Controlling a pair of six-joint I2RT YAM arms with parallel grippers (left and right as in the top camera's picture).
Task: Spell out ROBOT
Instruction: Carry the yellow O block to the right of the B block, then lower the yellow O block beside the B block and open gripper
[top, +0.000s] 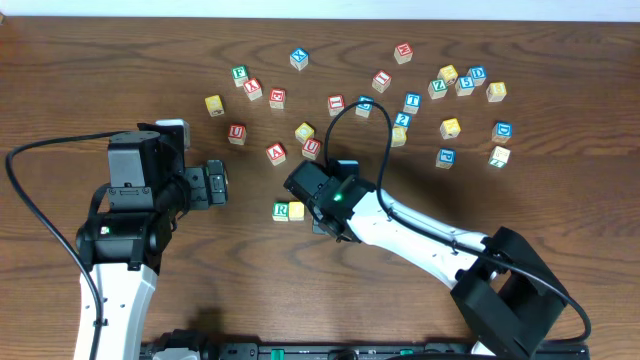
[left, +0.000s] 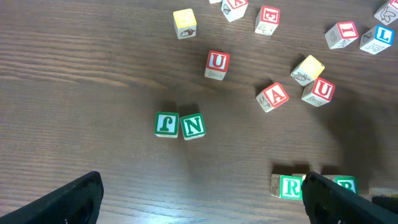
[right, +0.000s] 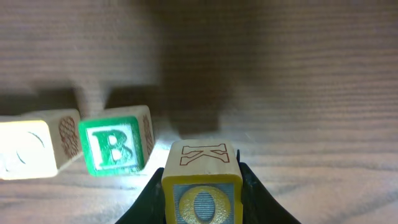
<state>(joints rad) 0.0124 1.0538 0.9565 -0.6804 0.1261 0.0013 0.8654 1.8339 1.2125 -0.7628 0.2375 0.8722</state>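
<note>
While in right gripper (right: 202, 186), O cube (right: 202, 202) beside B cube (right: 115, 148), bare tabletop (right: 311, 87) beyond.

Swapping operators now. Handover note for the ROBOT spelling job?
Left claw: open, empty, left of the row.
Right claw: shut on the second O, just beside B with a gap between them.
Row: R, first O, then B, side by side.
T: untouched among the loose cubes beyond the row.
Done: R, O, B placed.
Left: set the second O against B and release, then fetch T and put it at the end.
</note>
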